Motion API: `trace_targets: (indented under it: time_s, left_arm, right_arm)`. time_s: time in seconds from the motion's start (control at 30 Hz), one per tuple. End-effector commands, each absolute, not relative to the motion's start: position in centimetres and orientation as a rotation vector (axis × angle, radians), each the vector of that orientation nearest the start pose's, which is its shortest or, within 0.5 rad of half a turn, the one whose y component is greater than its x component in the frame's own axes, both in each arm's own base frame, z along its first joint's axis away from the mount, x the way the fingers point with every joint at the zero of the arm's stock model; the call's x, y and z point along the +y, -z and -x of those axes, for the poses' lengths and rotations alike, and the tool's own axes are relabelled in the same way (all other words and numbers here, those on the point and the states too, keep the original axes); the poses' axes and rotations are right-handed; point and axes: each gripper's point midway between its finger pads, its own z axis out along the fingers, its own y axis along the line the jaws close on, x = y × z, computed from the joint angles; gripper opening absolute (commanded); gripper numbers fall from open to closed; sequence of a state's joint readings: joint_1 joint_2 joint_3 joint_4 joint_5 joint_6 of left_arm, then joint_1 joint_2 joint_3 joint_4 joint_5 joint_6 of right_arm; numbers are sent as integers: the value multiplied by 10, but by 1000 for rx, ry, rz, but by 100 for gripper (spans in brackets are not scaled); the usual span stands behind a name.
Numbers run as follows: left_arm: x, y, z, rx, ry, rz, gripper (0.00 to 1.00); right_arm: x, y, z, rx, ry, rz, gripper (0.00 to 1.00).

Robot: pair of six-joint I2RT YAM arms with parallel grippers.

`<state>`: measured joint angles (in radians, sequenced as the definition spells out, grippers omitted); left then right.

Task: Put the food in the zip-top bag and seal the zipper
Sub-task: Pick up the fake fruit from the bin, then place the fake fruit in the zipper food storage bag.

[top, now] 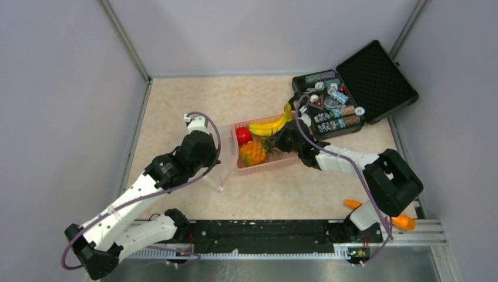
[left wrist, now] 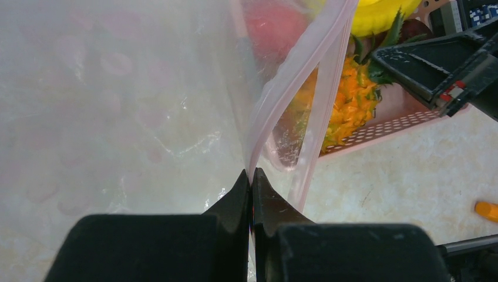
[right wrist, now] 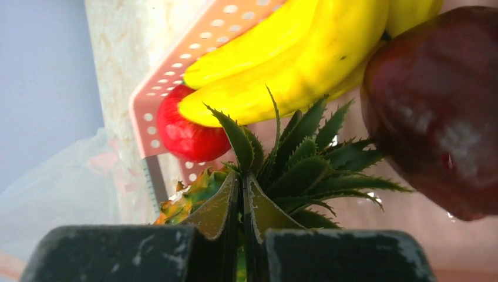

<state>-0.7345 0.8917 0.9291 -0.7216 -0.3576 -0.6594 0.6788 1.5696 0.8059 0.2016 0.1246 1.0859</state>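
Observation:
The clear zip-top bag (left wrist: 117,106) stands just left of the pink basket (top: 276,165). My left gripper (left wrist: 251,173) is shut on the bag's mouth edge, pinching the pale-pink zipper (left wrist: 293,70). The food lies in the basket: a banana bunch (top: 267,126), a red fruit (top: 243,136), a pineapple (top: 253,153) and a dark maroon fruit (right wrist: 434,106). My right gripper (right wrist: 242,179) is shut on the pineapple's green leaves (right wrist: 305,164), with a leaf caught between the jaws. In the top view the right gripper (top: 276,145) reaches into the basket from the right.
An open black case (top: 352,88) of small trinkets sits at the back right, close behind the basket. One orange carrot-like stick lies near the right arm's base. Grey walls close in the table on the left, back and right.

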Motion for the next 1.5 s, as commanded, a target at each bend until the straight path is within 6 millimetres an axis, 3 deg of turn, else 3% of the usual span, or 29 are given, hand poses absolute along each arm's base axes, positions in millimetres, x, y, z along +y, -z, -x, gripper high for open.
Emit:
trace_targets:
  time_s: [0.0,0.3,0.7,0.93,1.2,1.4,1.47]
  left_arm:
    - [-160,-215,-232,2189,417,124,0]
    - [-176,-222,-237,2194,476,125,0]
    - [-192,-214,-238,2239,533,110,0]
    - [-197,-217,-240,2239,551,103,0]
    - [-209,-226,-239,2236,629,105,0]
    - [-212,-221,-238,2253,638,109,0]
    - [-208,-217,-239,2261,606,112,0]
  right_arm:
    - [289,-168,-339,1980,-943,-445,0]
    - [259,-228,-327,1796,-870,-431,0]
    - [244,-266,-308,1732,-878,-462,0]
    - [260,-308,-289,1643,-1004,-424,0]
    - [290,-325,-274,1594,-1106,-384,0]
    - [300,-333,-269,1592,-1173,-396,0]
    - [300,-353,-254,1540,-1286,-401,0]
